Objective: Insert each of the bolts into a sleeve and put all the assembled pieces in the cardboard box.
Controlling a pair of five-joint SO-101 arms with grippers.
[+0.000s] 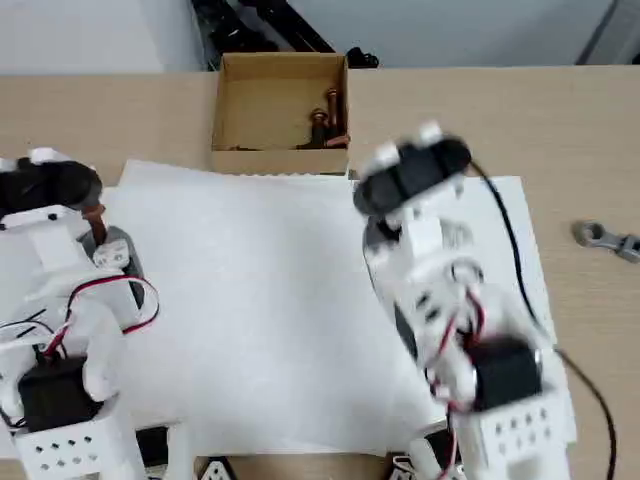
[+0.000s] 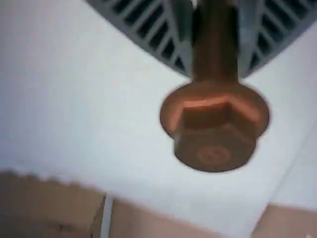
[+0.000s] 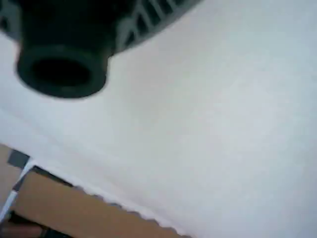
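My left gripper (image 2: 214, 29) is shut on a copper bolt (image 2: 214, 124), gripping its shank with the hex head hanging free over the white paper. From above, that bolt (image 1: 95, 215) shows at the left arm's tip, at the sheet's left edge. A black sleeve (image 3: 62, 69) is held in my right gripper (image 3: 64, 29), which is shut on it, the sleeve's open bore facing the camera. The right arm (image 1: 410, 175) stands over the sheet's right half. At the table's back, the cardboard box (image 1: 240, 110) holds assembled copper-and-black pieces (image 1: 325, 122) in its right corner.
A white paper sheet (image 1: 260, 300) covers the table between the arms. A metal tool (image 1: 605, 238) lies on bare wood at the far right. Dark clutter (image 1: 260, 25) sits behind the box. Wires run along both arms.
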